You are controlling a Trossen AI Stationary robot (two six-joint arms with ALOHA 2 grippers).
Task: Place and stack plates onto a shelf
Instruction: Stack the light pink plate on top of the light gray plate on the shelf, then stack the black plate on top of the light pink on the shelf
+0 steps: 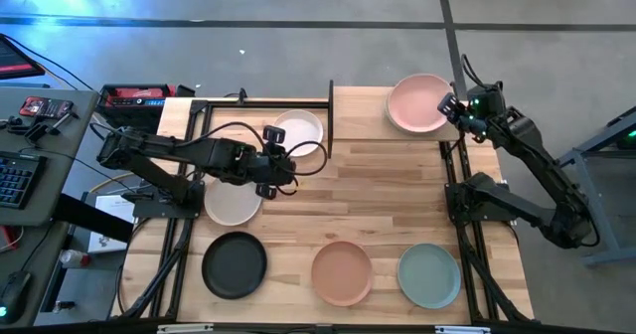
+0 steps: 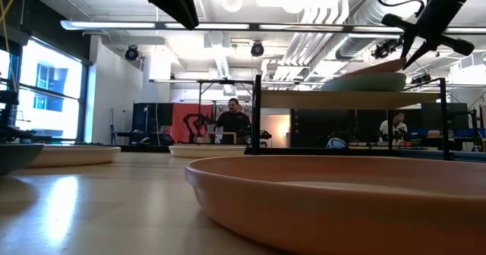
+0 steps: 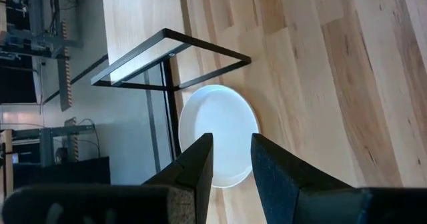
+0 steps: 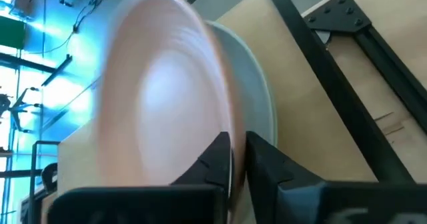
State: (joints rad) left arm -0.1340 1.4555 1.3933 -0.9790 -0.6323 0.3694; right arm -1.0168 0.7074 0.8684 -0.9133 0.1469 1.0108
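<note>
Right gripper (image 4: pixel 237 159) pinched on the rim of the pink plate (image 1: pixel 417 103), held tilted over a pale plate (image 4: pixel 257 97) already on the shelf (image 1: pixel 358 115) at the far right. Left gripper (image 3: pixel 231 159) spread, hovering above the white plate (image 1: pixel 299 131) beside the shelf's black frame. Probably stiff, light, breakable and smooth: best gripped at the rim, firmly, then lowered flat. Cream, black, terracotta and sage plates waiting nearer.
</note>
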